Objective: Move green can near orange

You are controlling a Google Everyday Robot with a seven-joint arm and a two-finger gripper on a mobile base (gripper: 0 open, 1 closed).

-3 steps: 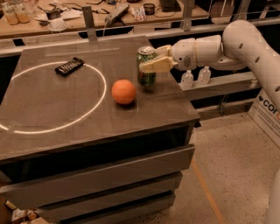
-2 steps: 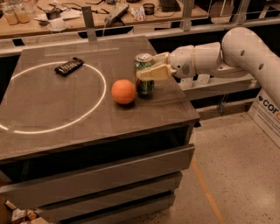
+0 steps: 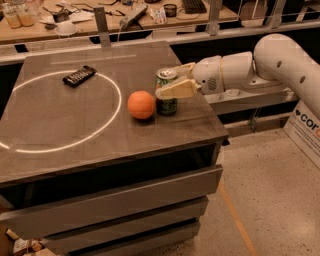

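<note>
The green can (image 3: 166, 104) stands upright on the dark table (image 3: 75, 125), right beside the orange (image 3: 141, 104), almost touching its right side. My gripper (image 3: 170, 82) reaches in from the right on a white arm. Its pale fingers (image 3: 176, 90) sit on either side of the can's upper part and are open. The fingers hide the middle of the can; its silver top and lower body show.
A black remote-like object (image 3: 79, 75) lies at the back left of the table, on a white circle line (image 3: 107, 117). A cluttered bench (image 3: 100, 15) runs behind the table. A white box (image 3: 305, 127) stands on the floor at right.
The gripper has carried the can a short way across the table toward the orange. The can now stands next to it. The orange has not moved.
</note>
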